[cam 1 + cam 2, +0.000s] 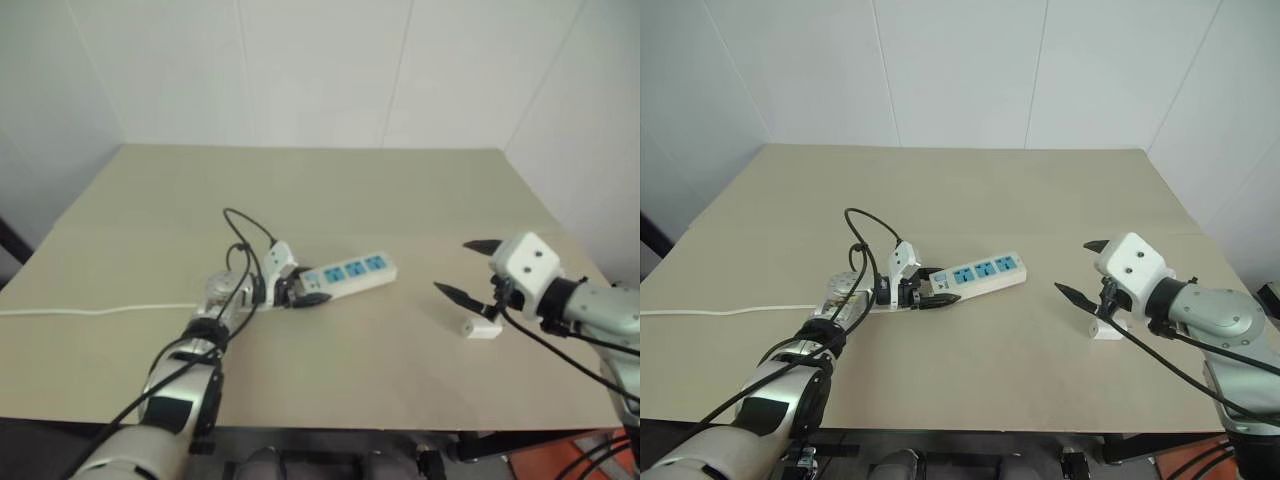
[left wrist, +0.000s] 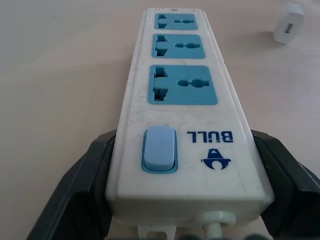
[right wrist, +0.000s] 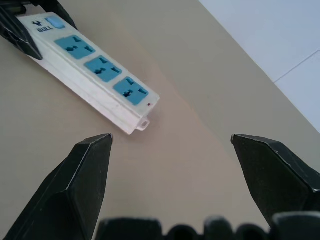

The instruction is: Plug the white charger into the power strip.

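Note:
The power strip (image 1: 352, 270) lies flat near the middle of the tan table, a long white bar with three blue socket panels (image 2: 182, 85). My left gripper (image 1: 300, 291) is shut on its switch end, one black finger (image 2: 75, 195) on each long side. The white charger (image 1: 481, 328) rests on the table to the right of the strip, also seen as a small block (image 2: 288, 29) beyond the strip's far end. My right gripper (image 1: 452, 266) hovers just above and left of the charger, open with nothing between its fingers (image 3: 90, 175).
The strip's thin white cord (image 1: 100, 310) runs left across the table to its edge. White walls close the table (image 1: 330, 190) at the back and right. Black cables (image 1: 245, 235) loop above my left wrist.

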`<state>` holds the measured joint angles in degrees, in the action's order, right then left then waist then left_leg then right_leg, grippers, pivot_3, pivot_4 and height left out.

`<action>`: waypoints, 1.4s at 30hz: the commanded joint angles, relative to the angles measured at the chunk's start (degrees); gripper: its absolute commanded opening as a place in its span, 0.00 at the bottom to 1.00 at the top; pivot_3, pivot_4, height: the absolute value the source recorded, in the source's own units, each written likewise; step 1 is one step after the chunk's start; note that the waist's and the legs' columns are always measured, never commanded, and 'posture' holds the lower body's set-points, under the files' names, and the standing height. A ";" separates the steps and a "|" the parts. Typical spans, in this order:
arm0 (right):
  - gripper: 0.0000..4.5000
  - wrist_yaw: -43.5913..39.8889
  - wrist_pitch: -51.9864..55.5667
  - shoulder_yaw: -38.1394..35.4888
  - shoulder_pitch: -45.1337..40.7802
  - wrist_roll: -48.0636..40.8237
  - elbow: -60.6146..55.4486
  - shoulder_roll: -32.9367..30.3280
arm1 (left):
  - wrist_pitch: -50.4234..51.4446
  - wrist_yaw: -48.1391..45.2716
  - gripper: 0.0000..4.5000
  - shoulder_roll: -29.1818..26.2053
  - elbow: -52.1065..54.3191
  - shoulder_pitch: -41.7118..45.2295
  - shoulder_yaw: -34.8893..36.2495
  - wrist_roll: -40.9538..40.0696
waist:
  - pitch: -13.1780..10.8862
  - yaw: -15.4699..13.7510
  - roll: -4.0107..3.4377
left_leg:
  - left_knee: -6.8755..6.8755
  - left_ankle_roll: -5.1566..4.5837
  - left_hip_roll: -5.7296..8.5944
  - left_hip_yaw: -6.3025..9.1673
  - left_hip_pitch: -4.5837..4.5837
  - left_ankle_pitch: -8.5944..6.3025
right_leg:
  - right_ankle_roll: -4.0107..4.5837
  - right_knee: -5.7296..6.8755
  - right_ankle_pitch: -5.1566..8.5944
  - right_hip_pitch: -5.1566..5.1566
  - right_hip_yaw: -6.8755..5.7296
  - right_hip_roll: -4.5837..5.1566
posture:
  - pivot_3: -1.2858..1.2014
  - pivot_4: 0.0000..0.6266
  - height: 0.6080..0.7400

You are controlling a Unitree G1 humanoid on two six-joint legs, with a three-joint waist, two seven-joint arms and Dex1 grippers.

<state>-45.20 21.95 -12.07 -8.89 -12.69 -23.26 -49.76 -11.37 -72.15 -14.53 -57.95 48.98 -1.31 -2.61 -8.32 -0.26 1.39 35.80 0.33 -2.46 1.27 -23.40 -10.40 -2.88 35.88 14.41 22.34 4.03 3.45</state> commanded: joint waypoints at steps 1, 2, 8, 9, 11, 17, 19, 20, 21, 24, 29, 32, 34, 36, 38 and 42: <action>1.00 0.57 0.25 -2.66 0.24 -0.95 -2.04 -0.28 | -0.49 -6.22 0.73 -1.40 11.33 -2.93 -1.72 -2.91 | 0.00 0.11 0.00 | 0.00 0.00 0.00 0.00 0.00 0.00 | 0.00 0.00 0.00 0.00 0.00 0.00 | 0.52 0.24 1.00; 1.00 0.55 0.25 -2.82 0.48 -1.02 -2.14 -0.32 | -0.04 -6.97 0.73 -1.94 13.97 -4.19 -2.38 -2.92 | 0.00 0.25 0.00 | 0.00 0.00 -0.01 0.00 0.00 0.00 | 0.00 0.00 0.00 0.00 0.01 0.00 | 0.52 0.24 1.00; 1.00 -0.07 0.24 -3.37 1.60 -1.07 -2.07 -0.91 | 6.59 -10.91 0.73 -5.29 30.83 -13.06 -6.19 -5.40 | 0.00 0.84 -0.01 | 0.02 -0.01 -0.04 0.00 0.05 0.00 | 0.01 0.05 0.00 -0.03 0.01 -0.01 | 0.52 0.24 1.00; 1.00 -0.19 0.18 -3.49 1.76 -1.09 -2.04 -1.00 | 7.32 -11.16 0.73 -5.84 32.68 -14.03 -6.84 -5.46 | 0.00 0.92 -0.01 | 0.02 -0.01 -0.04 0.00 0.05 0.00 | 0.01 0.05 0.00 -0.03 0.01 -0.01 | 0.52 0.24 1.00; 1.00 -0.68 -0.05 -3.62 1.87 -1.10 -1.73 -1.33 | 9.35 -11.19 0.73 -6.65 36.21 -15.90 -7.82 -6.07 | 0.01 0.99 -0.01 | 0.02 -0.01 -0.04 0.01 0.06 0.00 | 0.02 0.05 0.00 -0.03 0.01 -0.01 | 0.52 0.24 1.00; 1.00 -4.03 0.48 -6.63 2.89 -3.21 -0.53 -3.45 | 13.34 -8.18 0.73 -7.77 40.30 -18.53 -9.54 -5.66 | 0.01 0.96 -0.01 | 0.04 -0.01 -0.04 0.01 0.07 0.00 | -0.02 0.03 0.03 -0.04 0.01 -0.01 | 0.52 0.24 1.00; 1.00 -8.38 0.15 -8.92 3.63 -5.01 0.57 -6.48 | 14.05 -6.78 0.73 -8.31 41.37 -19.75 -9.96 -5.18 | 0.01 0.98 -0.02 | 0.04 -0.01 -0.04 0.00 0.07 0.00 | -0.03 0.03 0.03 -0.04 0.01 -0.01 | 0.52 0.24 1.00; 1.00 -10.06 0.15 -9.74 3.91 -5.64 0.96 -7.69 | 14.18 -6.17 0.73 -8.61 41.74 -20.21 -10.18 -4.92 | 0.01 0.98 -0.03 | 0.04 -0.02 -0.04 0.00 0.07 -0.01 | -0.03 0.02 0.03 -0.04 0.02 -0.01 | 0.52 0.24 1.00; 1.00 -13.42 -0.72 -10.62 4.49 -6.24 1.90 -10.00 | 14.48 -5.66 0.73 -9.00 42.04 -20.69 -10.36 -4.69 | 0.01 0.98 -0.02 | 0.03 -0.02 -0.04 -0.01 0.08 -0.01 | -0.02 0.02 0.03 -0.05 0.03 0.00 | 0.52 0.24 1.00; 1.00 -20.87 -4.04 -11.10 5.23 -6.42 4.69 -15.47 | 14.40 -4.12 0.73 -9.77 42.16 -21.45 -10.73 -4.12 | 0.01 0.97 -0.03 | 0.04 -0.03 -0.06 0.00 0.10 -0.01 | -0.01 0.01 0.03 -0.06 0.01 -0.01 | 0.52 0.24 1.00; 1.00 -28.56 -9.42 -5.73 1.22 -4.92 10.20 -21.62 | 14.87 -1.36 0.73 -9.90 41.37 -21.88 -10.95 -4.02 | 0.02 1.34 -0.05 | 0.05 -0.03 -0.10 -0.06 0.22 -0.01 | -0.31 0.01 0.22 -0.12 0.04 -0.02 | 0.52 0.24 1.00; 1.00 -30.85 -12.27 0.63 -3.55 -1.71 13.81 -23.28 | 14.08 -0.26 0.73 -9.71 41.05 -22.20 -11.79 -3.45 | 0.02 1.38 -0.06 | 0.04 -0.03 -0.12 -0.07 0.23 -0.01 | -0.31 0.02 0.22 -0.11 0.05 -0.02 | 0.52 0.24 1.00; 1.00 -32.13 -14.39 6.15 -7.80 1.87 16.90 -23.30 | 14.18 0.08 0.73 -9.37 41.36 -22.37 -12.26 -3.64 | 0.02 1.30 -0.06 | 0.04 -0.02 -0.12 -0.09 0.23 -0.01 | -0.30 0.00 0.22 -0.10 0.05 -0.02 | 0.52 0.24 1.00; 1.00 -33.41 -15.74 11.33 -12.23 5.30 19.78 -22.39 | 14.44 0.42 0.73 -9.07 41.86 -22.58 -12.66 -3.77 | 0.03 1.25 -0.06 | 0.05 -0.02 -0.12 -0.10 0.21 -0.01 | -0.30 0.00 0.22 -0.09 0.06 -0.02 | 0.52 0.24 1.00; 1.00 -34.21 -16.79 15.19 -15.84 7.93 22.08 -21.26 | 14.51 0.61 0.73 -8.95 42.16 -22.80 -13.04 -3.74 | 0.03 1.00 -0.06 | 0.04 -0.02 -0.11 -0.10 0.20 -0.01 | -0.29 0.00 0.22 -0.08 0.05 -0.02 | 0.52 0.24 1.00; 1.00 -34.15 -16.59 22.80 -22.81 15.65 25.67 -18.10 | 14.69 0.52 0.73 -9.02 42.13 -23.03 -13.54 -4.03 | 0.03 0.91 -0.08 | 0.06 -0.02 -0.10 -0.11 0.17 -0.01 | -0.20 0.00 0.17 -0.05 0.05 -0.01 | 0.52 0.24 1.00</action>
<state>-79.36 5.83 9.63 -29.74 0.06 1.76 -68.03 2.81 -72.08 -23.49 -16.44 26.17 -13.56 -7.16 -8.28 0.65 1.31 35.85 0.31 -2.56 1.17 -23.23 -10.41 -3.07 35.89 14.57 22.28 4.08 3.44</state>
